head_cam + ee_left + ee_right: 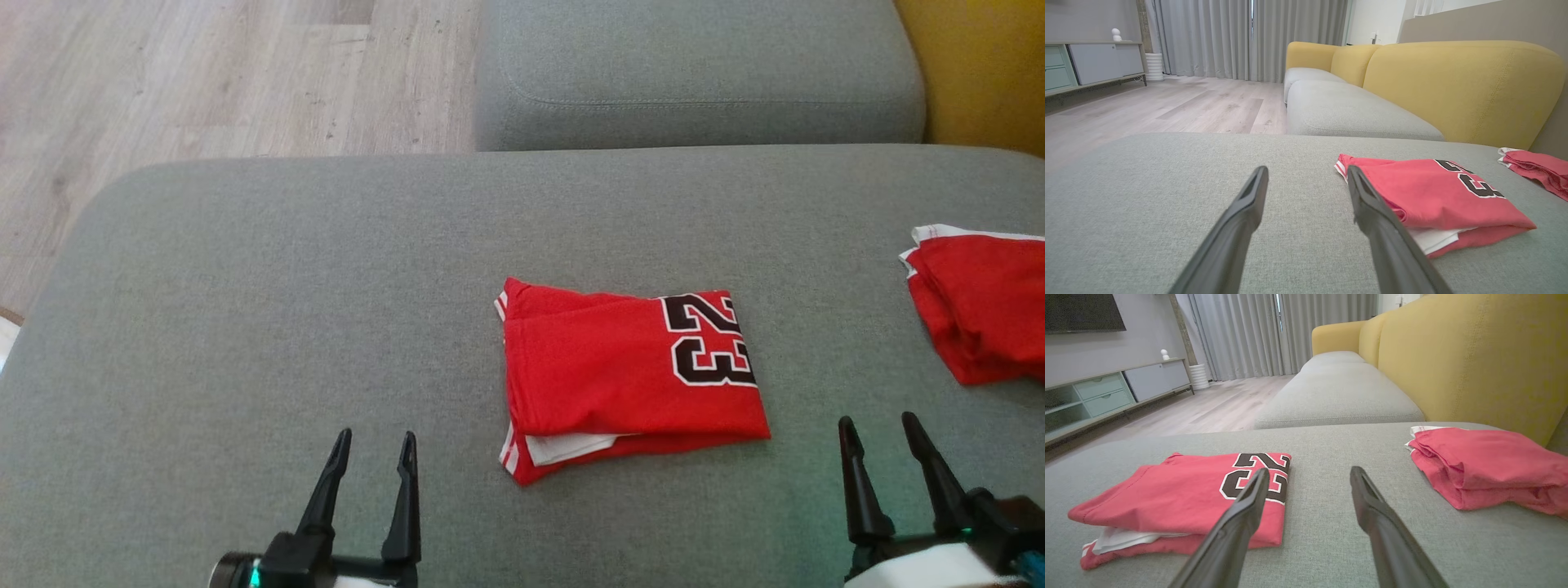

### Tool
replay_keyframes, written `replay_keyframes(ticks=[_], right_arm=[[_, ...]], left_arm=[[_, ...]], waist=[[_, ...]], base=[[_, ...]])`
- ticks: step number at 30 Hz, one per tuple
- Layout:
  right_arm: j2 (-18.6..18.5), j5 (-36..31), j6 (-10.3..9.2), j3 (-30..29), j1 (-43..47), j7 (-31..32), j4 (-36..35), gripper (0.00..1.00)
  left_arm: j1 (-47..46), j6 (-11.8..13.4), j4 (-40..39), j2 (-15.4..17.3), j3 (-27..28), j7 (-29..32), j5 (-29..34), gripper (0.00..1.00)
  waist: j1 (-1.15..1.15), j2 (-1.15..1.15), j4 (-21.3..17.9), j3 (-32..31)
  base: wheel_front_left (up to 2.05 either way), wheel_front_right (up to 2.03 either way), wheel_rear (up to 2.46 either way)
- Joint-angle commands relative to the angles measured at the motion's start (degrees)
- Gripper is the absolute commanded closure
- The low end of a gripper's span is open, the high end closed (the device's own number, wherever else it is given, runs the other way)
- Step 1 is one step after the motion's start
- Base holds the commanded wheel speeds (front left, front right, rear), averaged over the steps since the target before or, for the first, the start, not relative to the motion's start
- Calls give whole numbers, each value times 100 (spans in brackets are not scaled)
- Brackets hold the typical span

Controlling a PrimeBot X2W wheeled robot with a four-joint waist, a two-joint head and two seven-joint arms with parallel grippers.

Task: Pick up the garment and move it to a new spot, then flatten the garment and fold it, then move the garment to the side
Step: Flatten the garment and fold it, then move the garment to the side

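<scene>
Lying near the middle of the grey seat cushion (245, 286), your folded red garment (629, 376) formed a compact rectangle. The black, white-edged number 23 (709, 339) faced up at its right end, and a white inner layer peeked out along its near edge. You had the left gripper (376, 435) at the lower left of the head view. Its two dark fingers were spread wide with nothing between them, and it was left of the garment and apart from it. In the left wrist view one finger overlapped the garment's near corner, but the head view showed a clear gap of cushion between them. You had the right gripper (878, 419) at the lower right, likewise spread wide and empty, pointing at the bare strip of cushion between the garment and a second red garment (980, 318). That second piece lay more loosely folded at the right edge, well apart from the first, with white trim at its far corner. Beyond the cushion you could see another grey seat (694, 73), a yellow backrest (980, 65) to its right and pale wood floor (204, 73) to its left. The wrist views also showed grey curtains (1249, 36) and a low cabinet (1094, 61) across the room.
</scene>
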Motion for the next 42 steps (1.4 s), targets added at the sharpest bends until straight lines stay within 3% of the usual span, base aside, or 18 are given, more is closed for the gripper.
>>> replay_keyframes(ticks=[1, 25, 33, 42], right_arm=[[-99, -72, -4, 85, -136, -68, -190, 0], [-151, -291, -4, 284, -131, -69, -133, 0], [-155, 15, -4, 330, -181, -69, -118, 0], [-535, 701, -4, 688, -573, 66, 714, 0]], left_arm=[[-144, -37, -203, -76, 259, -56, 67, 0], [-104, -180, -219, -150, 458, -56, 267, 0], [-129, -180, -263, -152, 378, -56, 253, 0], [-269, -136, -317, -153, 167, -56, 273, 0]], waist=[[0, 0, 1, -2], [0, 0, -21, -33], [0, 0, 85, 80], [0, 0, 292, 432]], base=[[0, 0, 0], [0, 0, 0], [0, 0, 0], [0, 0, 0]])
